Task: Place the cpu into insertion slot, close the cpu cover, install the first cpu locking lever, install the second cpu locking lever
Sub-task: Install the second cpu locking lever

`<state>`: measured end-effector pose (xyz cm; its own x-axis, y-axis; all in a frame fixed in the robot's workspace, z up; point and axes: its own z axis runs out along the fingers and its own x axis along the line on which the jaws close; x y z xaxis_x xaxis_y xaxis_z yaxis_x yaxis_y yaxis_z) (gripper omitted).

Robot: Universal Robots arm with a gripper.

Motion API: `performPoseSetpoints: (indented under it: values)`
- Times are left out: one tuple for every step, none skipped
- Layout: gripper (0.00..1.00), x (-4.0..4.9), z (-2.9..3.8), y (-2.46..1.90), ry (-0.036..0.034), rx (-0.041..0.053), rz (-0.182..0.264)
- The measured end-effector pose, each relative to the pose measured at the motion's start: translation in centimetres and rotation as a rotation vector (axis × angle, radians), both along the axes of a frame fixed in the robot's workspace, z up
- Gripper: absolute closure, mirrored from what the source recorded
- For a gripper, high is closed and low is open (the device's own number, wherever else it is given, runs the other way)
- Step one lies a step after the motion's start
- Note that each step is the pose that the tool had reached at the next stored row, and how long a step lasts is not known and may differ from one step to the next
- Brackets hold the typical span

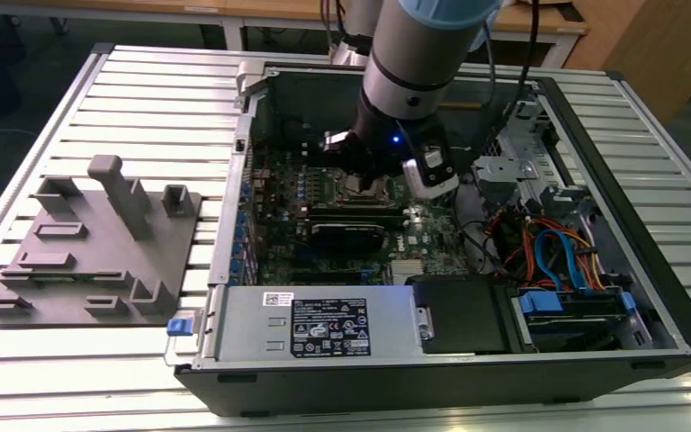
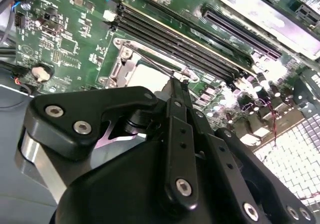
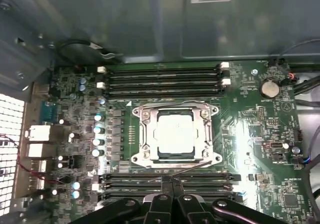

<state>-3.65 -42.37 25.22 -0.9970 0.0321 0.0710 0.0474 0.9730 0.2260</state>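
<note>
In the first wrist view the cpu [image 3: 175, 134], a dull silver square, lies in the insertion slot [image 3: 136, 158] on the green motherboard. The cpu cover [image 3: 207, 133], a silvery frame, lies flat around it. A thin wire locking lever [image 3: 192, 168] runs slantwise along the slot's edge beside the memory slots. My gripper [image 3: 171, 180] is shut, its black fingertips together right at this lever; whether they touch it I cannot tell. In the second wrist view the gripper [image 2: 176, 82] points at the slot's rim beside the cpu [image 2: 145, 76]. In the exterior view the gripper [image 1: 367, 183] hangs low over the slot inside the computer case.
Long black memory slots [image 3: 165, 76] flank the socket on two sides. A coin cell [image 3: 270, 88] sits on the board. The open case's walls [image 1: 240, 135] ring the arm. Coloured cables [image 1: 550, 247] and a drive bay lie at the exterior view's right, a grey fixture [image 1: 94, 243] at its left.
</note>
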Motion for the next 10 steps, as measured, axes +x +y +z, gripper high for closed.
performPoseSetpoints:
  values:
    - [0.90,0.07,-0.04,0.00,0.0111,0.0002,0.000]
    - [0.90,0.09,-0.07,0.00,0.0259,0.0003,0.000]
    - [0.90,0.15,-0.10,0.00,0.0433,0.0003,0.000]
    - [0.90,0.20,-0.14,0.01,0.0595,0.0003,0.000]
    - [0.90,0.27,-0.19,0.00,0.0737,0.0002,0.000]
    - [0.90,0.31,-0.28,0.00,0.0843,0.0002,0.000]
    - [0.90,0.35,-0.39,0.01,0.0917,0.0003,0.000]
    - [0.90,0.44,-0.47,0.00,0.0969,0.0003,0.000]
    - [0.90,0.55,-0.57,0.00,0.1006,0.0002,0.000]
    - [0.90,0.67,-0.76,0.00,0.1035,0.0002,0.000]
